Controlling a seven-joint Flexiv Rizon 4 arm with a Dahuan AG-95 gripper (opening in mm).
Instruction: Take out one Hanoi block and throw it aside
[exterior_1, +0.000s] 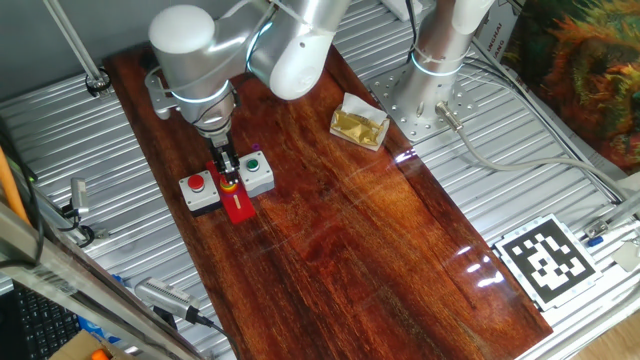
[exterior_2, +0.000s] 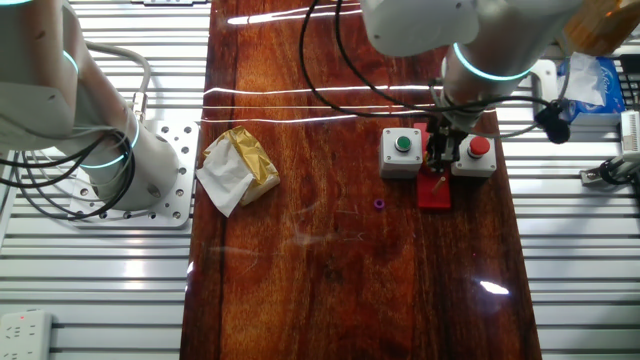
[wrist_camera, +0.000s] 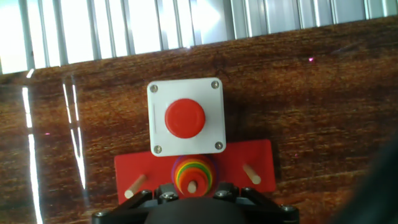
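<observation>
- Hanoi blocks (wrist_camera: 194, 172), rainbow-coloured, sit stacked on the middle peg of the red base (wrist_camera: 260, 158).
- Base lies on the wooden surface (exterior_1: 350, 240), between two button boxes.
- Pincer (exterior_1: 229, 172) hangs directly over the stack; it is partly open.

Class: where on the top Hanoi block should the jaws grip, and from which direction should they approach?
Grip the top block across its round rim, descending from straight above. It sits threaded on the upright middle peg of the red base, so it only lifts off vertically.
</observation>
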